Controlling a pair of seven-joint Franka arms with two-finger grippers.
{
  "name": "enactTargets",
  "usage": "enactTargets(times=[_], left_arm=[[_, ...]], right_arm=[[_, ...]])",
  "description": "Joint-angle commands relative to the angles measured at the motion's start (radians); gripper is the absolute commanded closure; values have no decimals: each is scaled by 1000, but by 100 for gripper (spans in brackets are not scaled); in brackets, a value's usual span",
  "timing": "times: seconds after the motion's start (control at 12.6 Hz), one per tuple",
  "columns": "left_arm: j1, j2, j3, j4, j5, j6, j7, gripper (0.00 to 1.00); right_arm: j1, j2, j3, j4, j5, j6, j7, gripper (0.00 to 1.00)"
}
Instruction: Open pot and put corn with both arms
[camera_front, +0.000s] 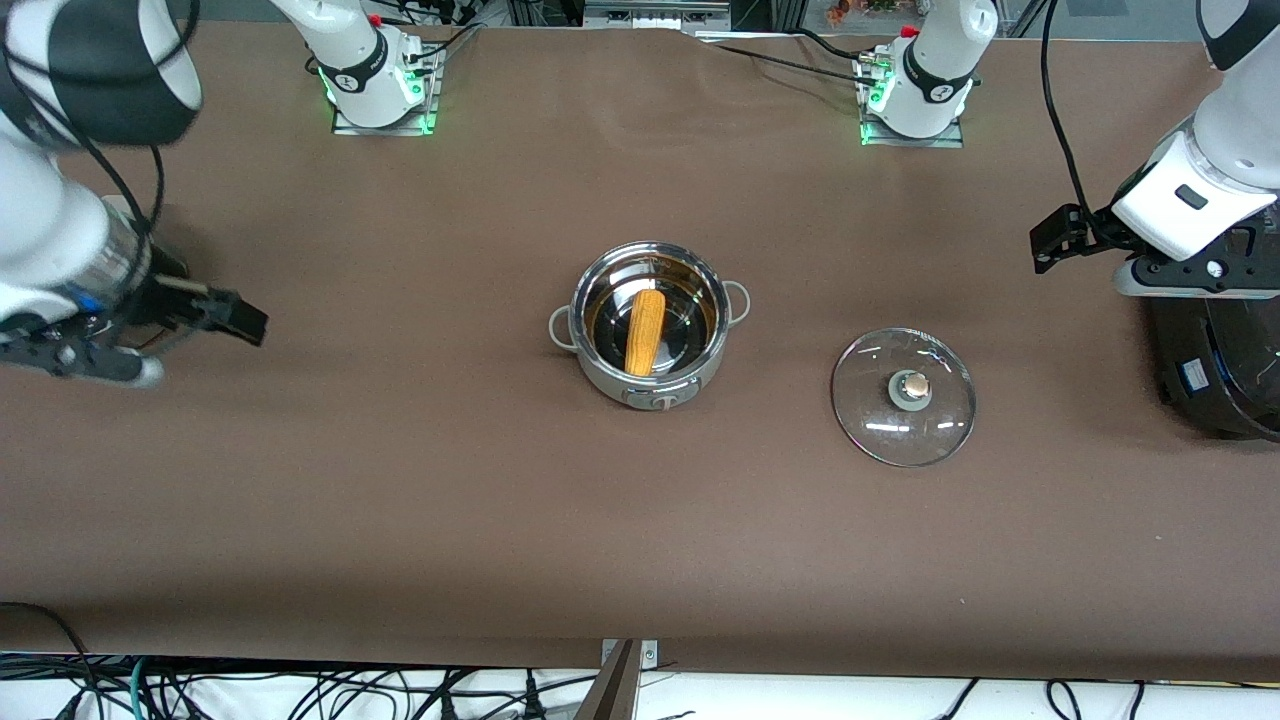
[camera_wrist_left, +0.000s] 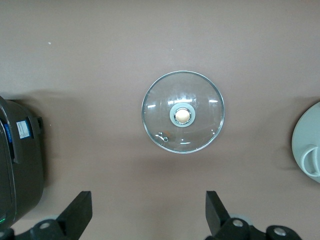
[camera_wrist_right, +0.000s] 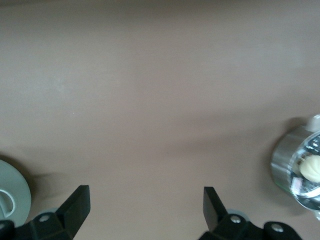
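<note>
- Two grippers hang in the air with jaws wide and holding nothing.
- The left gripper (camera_wrist_left: 145, 212) is over bare table (camera_front: 420, 500) by the black cooker (camera_front: 1215, 365); the glass lid (camera_wrist_left: 183, 112) lies flat ahead of its jaws.
- The right gripper (camera_front: 225, 315) is over open table at its arm's end.
- The corn (camera_front: 644, 331) lies in the uncovered pot (camera_front: 650, 325), between both jaws, with the lid well apart from the rim.

Brown table (camera_front: 400, 480) with pot (camera_front: 648, 340), glass lid (camera_front: 903, 397), black cooker (camera_front: 1215, 360).
</note>
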Motion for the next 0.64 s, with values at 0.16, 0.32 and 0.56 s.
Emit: enactTargets(times=[0.16, 0.32, 0.56], left_arm=[[2, -11, 4, -6, -20, 6, 8, 0], [-1, -11, 4, -6, -20, 6, 6, 0], [5, -11, 4, -6, -20, 6, 8, 0]], right_arm=[[36, -138, -228, -97, 95, 18, -278, 0], [34, -136, -262, -98, 112, 21, -324, 0], [36, -109, -267, -81, 115, 6, -346, 0]])
